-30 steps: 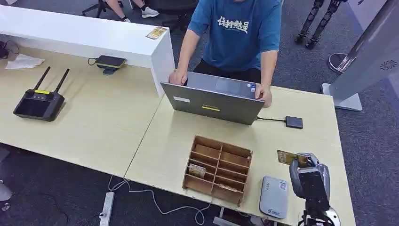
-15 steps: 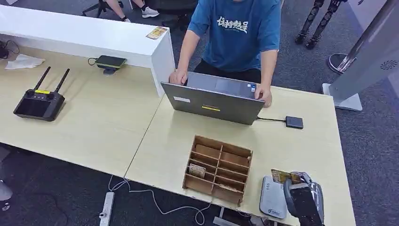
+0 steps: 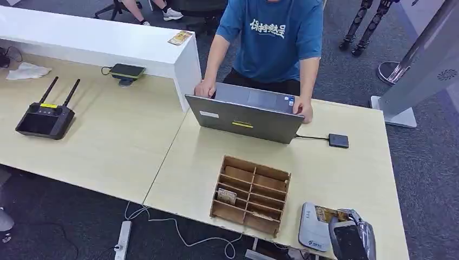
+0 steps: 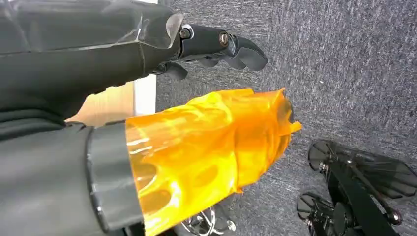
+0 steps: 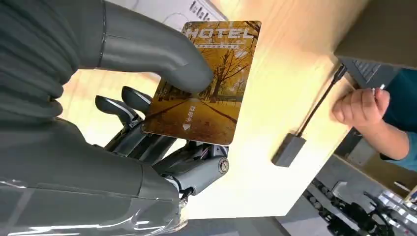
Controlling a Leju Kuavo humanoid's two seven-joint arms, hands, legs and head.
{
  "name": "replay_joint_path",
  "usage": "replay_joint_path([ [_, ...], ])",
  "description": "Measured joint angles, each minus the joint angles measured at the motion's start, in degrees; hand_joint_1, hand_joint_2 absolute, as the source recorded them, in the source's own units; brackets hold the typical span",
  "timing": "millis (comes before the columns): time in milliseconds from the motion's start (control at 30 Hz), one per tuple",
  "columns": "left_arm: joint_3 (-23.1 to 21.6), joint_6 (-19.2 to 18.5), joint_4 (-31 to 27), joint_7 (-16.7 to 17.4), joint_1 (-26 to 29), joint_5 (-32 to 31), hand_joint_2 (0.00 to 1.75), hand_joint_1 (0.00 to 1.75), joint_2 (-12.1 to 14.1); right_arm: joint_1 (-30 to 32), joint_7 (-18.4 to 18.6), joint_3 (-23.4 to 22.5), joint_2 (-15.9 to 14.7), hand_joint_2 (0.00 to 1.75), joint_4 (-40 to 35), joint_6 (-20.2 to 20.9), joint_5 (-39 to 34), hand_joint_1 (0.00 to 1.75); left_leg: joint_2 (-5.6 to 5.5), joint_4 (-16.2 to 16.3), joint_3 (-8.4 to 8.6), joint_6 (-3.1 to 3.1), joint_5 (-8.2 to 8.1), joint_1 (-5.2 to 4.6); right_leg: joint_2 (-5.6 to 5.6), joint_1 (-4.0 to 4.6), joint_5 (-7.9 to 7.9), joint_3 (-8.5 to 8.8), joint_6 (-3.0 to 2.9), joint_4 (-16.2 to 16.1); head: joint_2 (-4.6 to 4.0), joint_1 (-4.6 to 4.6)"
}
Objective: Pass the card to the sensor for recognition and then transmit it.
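- Right hand (image 5: 147, 132): grips the card (image 5: 206, 83). The thick grey thumb presses on the printed face; the darker fingers (image 5: 123, 105) support the card from behind.
- Card: a hotel key card printed with an autumn tree scene and the word "HOTEL" along one short edge. It projects beyond the thumb, so most of its face is exposed.
- In the head view, the right hand (image 3: 349, 238) is at the near right corner of the table (image 3: 346, 173), and the card (image 3: 327, 214) extends from it over the edge of the sensor (image 3: 314, 227).
- Sensor: a flat grey reader lying on the table, just beside the wooden organizer (image 3: 250, 194). Contact between card and sensor cannot be confirmed.
- Left hand (image 4: 216, 46): holds nothing, with the dark fingers extended over grey carpet. The thumb is wrapped in orange film.
- A person (image 3: 273, 38) in a blue shirt sits at the far side of the table, both hands on a laptop (image 3: 243, 116).
- A small black box (image 3: 338, 141) is cabled to the laptop.
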Motion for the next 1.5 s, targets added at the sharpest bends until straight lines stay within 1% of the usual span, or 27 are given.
replay_joint_path([
  [367,0.1,-0.1,0.0,0.1,0.0,0.0,0.0,0.0,0.0,0.7,2.7,0.4,-1.3,1.75,-0.2,0.5,0.9,1.75,0.0,0.0,0.0,0.0,0.0,0.0,0.0,0.0,0.0,0.01,0.0,0.0,0.0,0.0],
  [700,0.1,-1.0,0.0,0.2,0.0,-0.4,0.0,0.0,0.0,0.4,4.9,2.8,-2.6,1.75,1.2,2.9,0.8,1.75,0.0,0.0,-0.01,0.0,0.0,0.0,0.0,0.0,0.0,0.01,0.0,0.0,0.0,0.0],
  [1067,0.1,-1.7,0.0,0.3,0.0,-1.0,0.0,0.0,0.0,-1.9,6.7,5.5,-3.8,1.75,3.2,4.8,1.0,1.75,0.02,0.0,0.01,0.0,0.0,0.0,0.0,0.0,0.0,0.02,0.0,0.0,0.0,-0.02],
  [1367,0.1,-2.0,0.0,0.8,0.0,-1.3,0.0,0.0,0.0,-5.4,12.8,8.8,-5.4,1.75,5.9,6.6,8.3,1.75,0.04,0.0,0.06,0.0,0.0,0.0,0.01,0.0,0.0,0.06,0.0,0.0,0.0,0.0],
  [1500,0.1,-2.0,0.0,0.9,0.0,-1.3,0.0,0.0,0.0,-7.1,14.8,10.2,-6.0,1.75,7.2,7.8,11.0,1.75,0.03,0.0,0.09,0.0,0.0,0.0,0.01,0.0,0.0,0.09,0.0,0.0,0.0,0.0],
])
